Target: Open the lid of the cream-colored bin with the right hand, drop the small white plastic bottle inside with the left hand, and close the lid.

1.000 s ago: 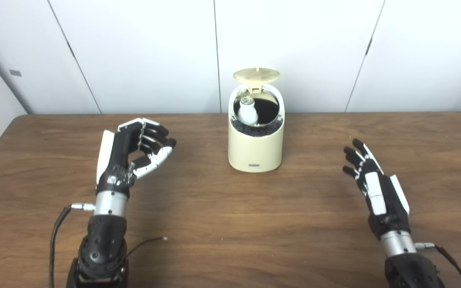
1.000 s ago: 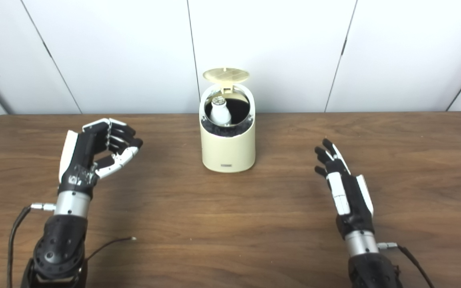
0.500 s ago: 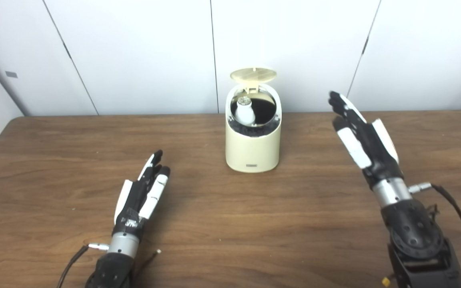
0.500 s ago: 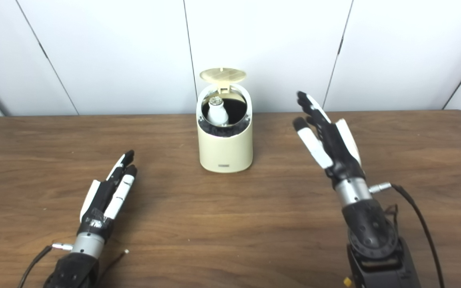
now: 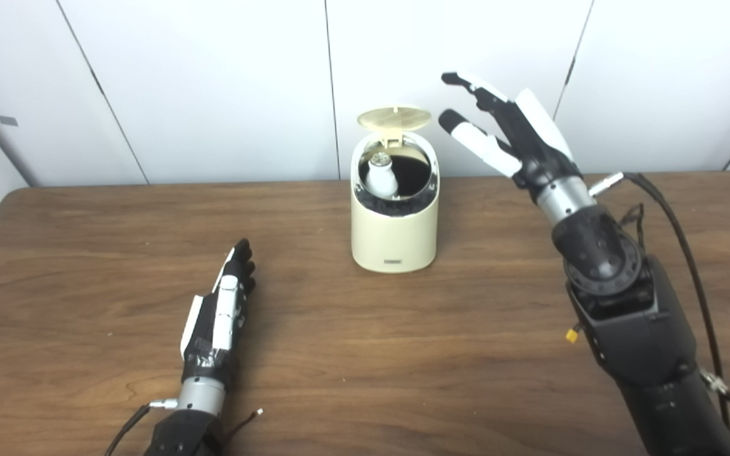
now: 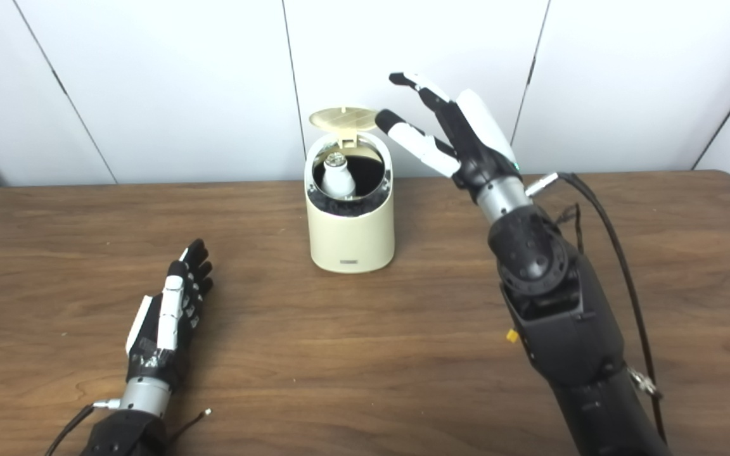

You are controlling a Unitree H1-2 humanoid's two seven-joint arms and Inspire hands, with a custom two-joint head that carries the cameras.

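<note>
The cream-colored bin (image 5: 394,228) stands at the back middle of the table. Its round lid (image 5: 394,118) is tipped up and open. The small white plastic bottle (image 5: 380,177) stands inside the bin, cap up. My right hand (image 5: 509,130) is raised, open and empty, just right of the lid and a little above it, not touching it. It also shows in the right eye view (image 6: 450,130). My left hand (image 5: 220,313) is held open above the table, at the front left, well away from the bin.
The brown wooden table (image 5: 365,354) runs the full width of the view. A white panelled wall (image 5: 213,82) stands close behind the bin. Cables (image 5: 675,215) trail from both wrists, one beside the right forearm.
My right hand has risen from the table and moved left, up beside the open lid. My left hand has dropped and opened above the table. The bin and the bottle have not moved.
</note>
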